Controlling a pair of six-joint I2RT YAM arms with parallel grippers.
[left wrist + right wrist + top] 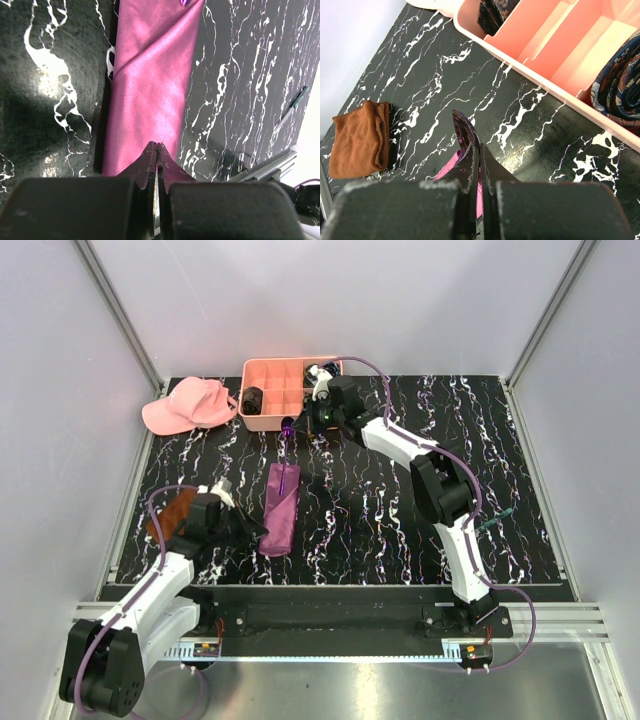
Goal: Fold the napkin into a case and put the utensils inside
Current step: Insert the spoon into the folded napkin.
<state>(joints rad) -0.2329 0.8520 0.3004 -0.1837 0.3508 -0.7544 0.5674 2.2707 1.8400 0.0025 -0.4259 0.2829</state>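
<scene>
The magenta napkin (280,508) lies folded into a narrow strip on the black marbled table, and it runs down the middle of the left wrist view (150,90). My left gripper (247,527) is shut, with its tips (157,146) over the napkin's near end; I cannot tell if they pinch the cloth. My right gripper (297,425) is shut on a shiny utensil (462,127) just beyond the napkin's far end. The utensil (286,455) reaches down to the napkin's top opening. Another slim utensil with a teal end (495,523) lies at the table's right edge and also shows in the left wrist view (294,104).
A pink divided tray (262,422) with dark rolled bundles (254,398) stands at the back, close to my right gripper, and shows in the right wrist view (555,60). A pink cap (190,405) lies back left. A rust-brown cloth (172,512) lies beside my left arm and also shows in the right wrist view (360,137).
</scene>
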